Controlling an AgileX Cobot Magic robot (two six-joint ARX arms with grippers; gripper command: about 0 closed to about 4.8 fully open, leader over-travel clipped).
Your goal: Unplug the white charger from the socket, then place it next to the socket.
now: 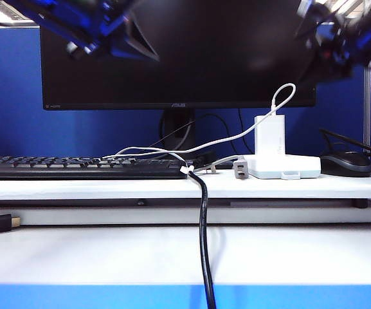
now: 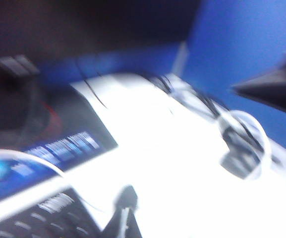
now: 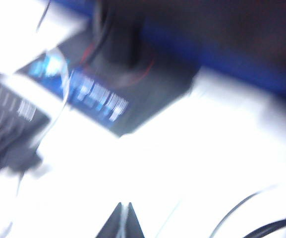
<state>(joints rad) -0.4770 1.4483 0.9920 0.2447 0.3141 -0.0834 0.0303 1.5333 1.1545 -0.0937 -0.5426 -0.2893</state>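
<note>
Fingers on the right gripper (image 3: 124,220) are pressed together, the left gripper's too. Both are hanging high over the shelf. The white charger (image 1: 269,134) is sitting plugged upright into the socket (image 1: 283,167) near the shelf's right end, so nothing's been pulled yet.

White charger plugged upright into the socket

The white charger (image 1: 269,135), a smooth boxy adapter taller than wide, stands upright on the socket (image 1: 283,167), a flat white power strip with rounded edges and a small pale tab on its front edge, lying on the raised white shelf. A thin white cable loops from the charger's top and trails left.
</note>
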